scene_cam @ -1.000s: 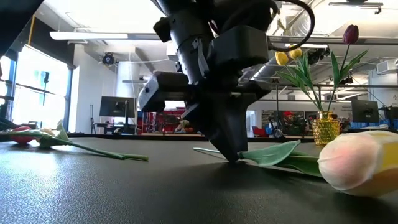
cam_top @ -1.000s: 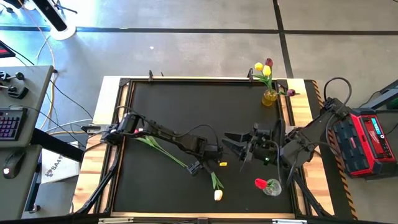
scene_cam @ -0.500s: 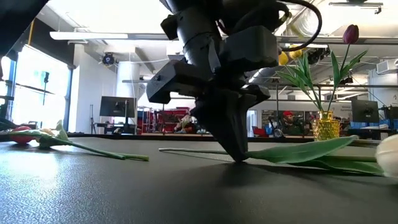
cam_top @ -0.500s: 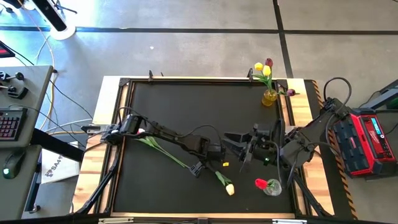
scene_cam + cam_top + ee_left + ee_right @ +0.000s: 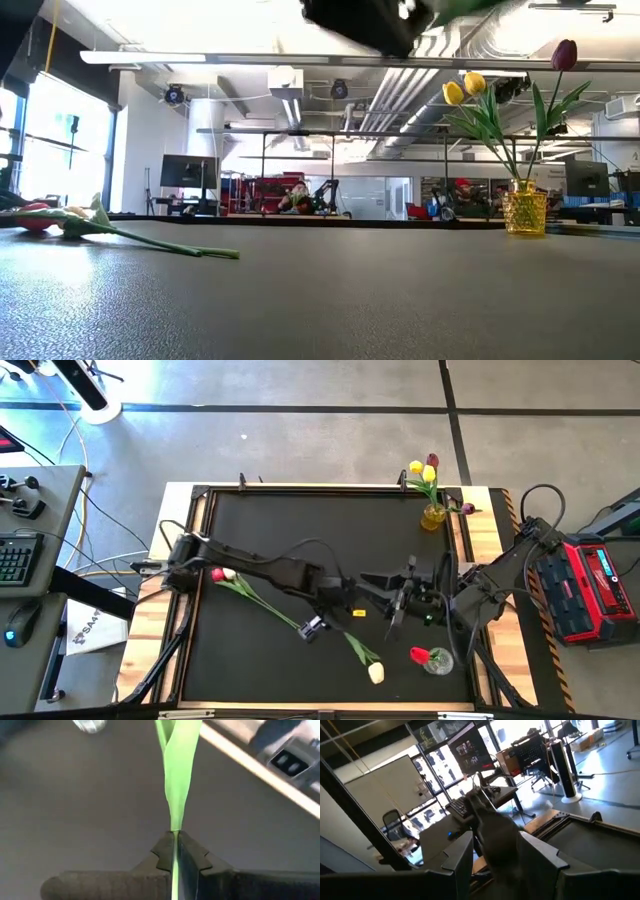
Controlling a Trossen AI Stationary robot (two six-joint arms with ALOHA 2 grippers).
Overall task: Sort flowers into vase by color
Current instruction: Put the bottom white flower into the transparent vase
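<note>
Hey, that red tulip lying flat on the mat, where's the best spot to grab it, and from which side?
Take the red tulip by its bare stem, about midway, coming straight down with the fingers across it. It lies flat, so only the top is open, and the bud and leaves crowd the head end.

Two tulips (image 5: 243,594) lying on the mat's (image 5: 300,520) left, another tulip (image 5: 366,660) near its front edge, vase (image 5: 433,516) at back right corner, second vase (image 5: 437,661) front right

Grey concrete floor (image 5: 300,440), bright windowed workshop beyond.
</note>
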